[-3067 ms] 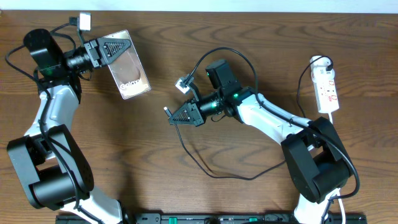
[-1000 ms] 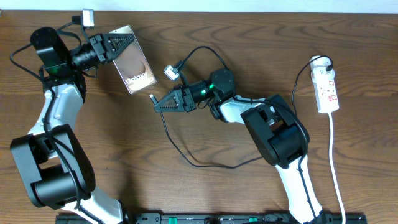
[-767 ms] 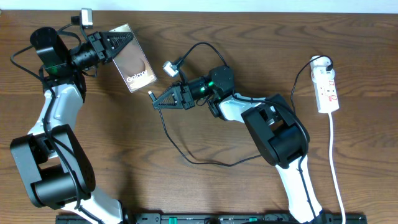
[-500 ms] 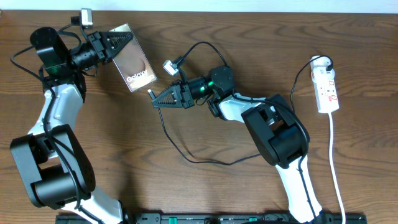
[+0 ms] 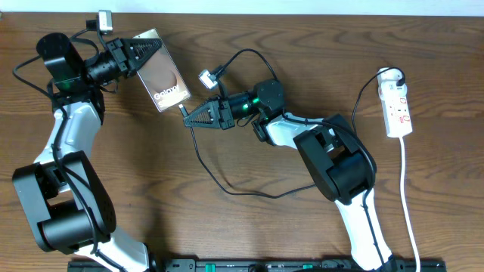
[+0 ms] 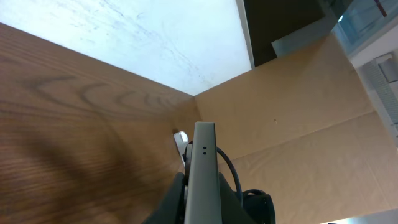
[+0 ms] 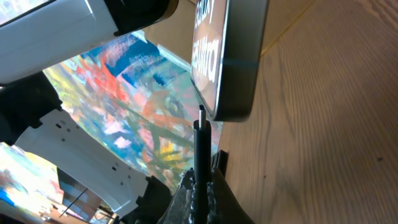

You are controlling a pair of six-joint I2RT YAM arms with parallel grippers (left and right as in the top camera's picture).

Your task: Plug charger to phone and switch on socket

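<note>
My left gripper is shut on the phone, which it holds tilted above the table's far left; its "Galaxy" end points toward the middle. In the left wrist view the phone shows edge-on between the jaws. My right gripper is shut on the charger plug, whose tip sits just at the phone's lower short edge. In the right wrist view the plug tip meets the bottom edge of the phone. The black charger cable loops across the table. The white socket lies far right.
The socket's white cord runs down the right edge. The right wrist camera sits above the right gripper. A white block sits at the top left by the left arm.
My right gripper has carried the charger plug left and up until its tip reaches the phone's lower edge. The left gripper shifted the phone slightly earlier and now holds still.
</note>
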